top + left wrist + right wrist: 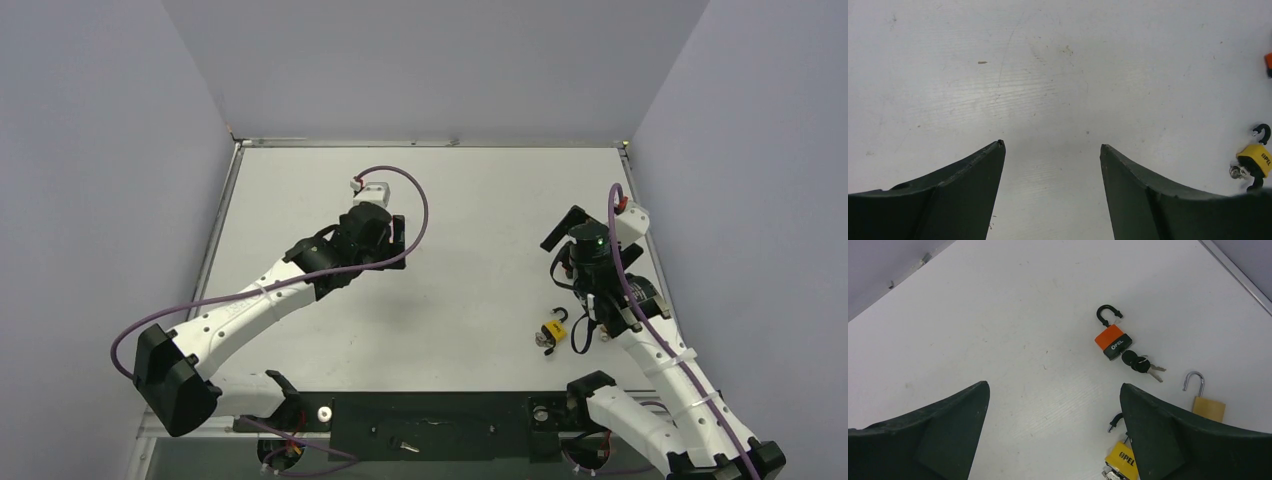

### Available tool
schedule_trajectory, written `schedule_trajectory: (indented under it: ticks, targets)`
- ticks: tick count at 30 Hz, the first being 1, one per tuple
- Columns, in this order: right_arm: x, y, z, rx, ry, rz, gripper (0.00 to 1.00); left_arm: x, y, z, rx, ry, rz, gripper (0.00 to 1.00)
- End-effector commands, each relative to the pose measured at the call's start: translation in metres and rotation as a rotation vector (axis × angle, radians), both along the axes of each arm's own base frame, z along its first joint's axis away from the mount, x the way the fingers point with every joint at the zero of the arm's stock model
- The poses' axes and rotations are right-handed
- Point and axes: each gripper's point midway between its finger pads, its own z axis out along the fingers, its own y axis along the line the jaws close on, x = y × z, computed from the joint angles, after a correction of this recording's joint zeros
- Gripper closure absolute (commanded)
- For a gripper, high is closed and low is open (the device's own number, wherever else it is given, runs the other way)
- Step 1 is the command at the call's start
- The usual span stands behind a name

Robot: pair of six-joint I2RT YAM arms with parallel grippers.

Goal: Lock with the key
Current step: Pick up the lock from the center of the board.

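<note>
The yellow padlock (553,328) lies on the white table at the right, its black shackle open. The small silver key (547,343) sits at the base of its body. Both also show at the right edge of the left wrist view, the padlock (1257,159) and the key (1237,172), and at the bottom of the right wrist view, the padlock (1122,458) and the key (1108,473). My right gripper (1053,390) is open and empty, above the table just beyond the padlock. My left gripper (1052,146) is open and empty over bare table, to the left.
An orange padlock (1113,341) with an open black shackle lies further out, with black-headed keys (1140,364) at its base. A brass padlock (1209,408) with an open silver shackle lies to its right. The table's metal edge (1243,280) runs along the right.
</note>
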Motion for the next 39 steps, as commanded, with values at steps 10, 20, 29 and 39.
schedule_trajectory:
  ticks: [10,20,29,39]
  targets:
    - [-0.044,-0.028,-0.044,0.063,0.167,-0.222,0.01,-0.004,-0.019,0.046,-0.157,-0.052,-0.116,0.32]
    - [-0.099,-0.008,-0.129,0.212,0.454,-0.242,0.03,-0.010,-0.018,0.035,-0.192,-0.031,-0.101,0.32]
    - [-0.083,0.006,-0.159,0.308,0.420,-0.274,0.15,-0.017,-0.016,0.029,-0.224,-0.021,-0.091,0.32]
    - [-0.076,0.002,-0.183,0.277,0.454,-0.338,0.42,-0.015,-0.008,0.029,-0.199,-0.014,-0.078,0.32]
